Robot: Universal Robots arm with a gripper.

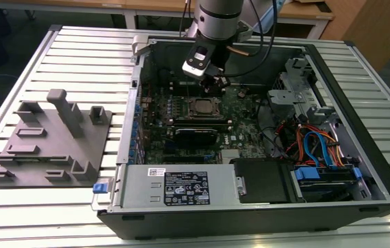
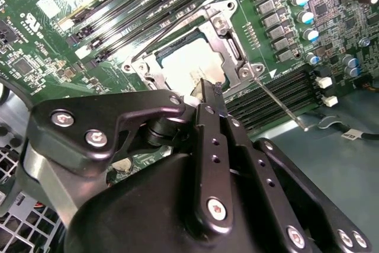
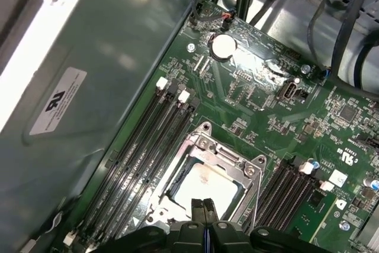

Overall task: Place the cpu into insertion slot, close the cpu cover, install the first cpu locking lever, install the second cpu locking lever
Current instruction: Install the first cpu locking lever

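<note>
A slatted metal table (image 1: 77,51) carries one open computer case (image 1: 250,222). One grey tray (image 1: 43,155) with upright blocks lies beside the case, on the exterior view's left. One arm (image 1: 219,18) reaches down into the case over the green board (image 1: 243,129).

On the board there is one insertion slot (image 1: 203,114), between two groups of long black slots. Its sides run parallel to the walls of the case. The one cpu (image 3: 204,189) (image 2: 190,66) lies flat inside it, with the silver top facing up. It is square, so it has no long side to tell.

The one cpu cover (image 3: 228,159) lies down flat around the chip, and the top of the chip shows through its window.

In the second wrist view there are two thin levers. The first lever (image 2: 281,103) runs out from one corner of the cover, over the long slots. The second lever (image 2: 175,28) runs along the opposite side. I cannot tell if they are hooked.

The gripper (image 3: 205,207) (image 2: 208,90) (image 1: 213,78) hangs just over the edge of the chip. Its fingertips (image 3: 199,205) are pressed together and hold nothing.
</note>
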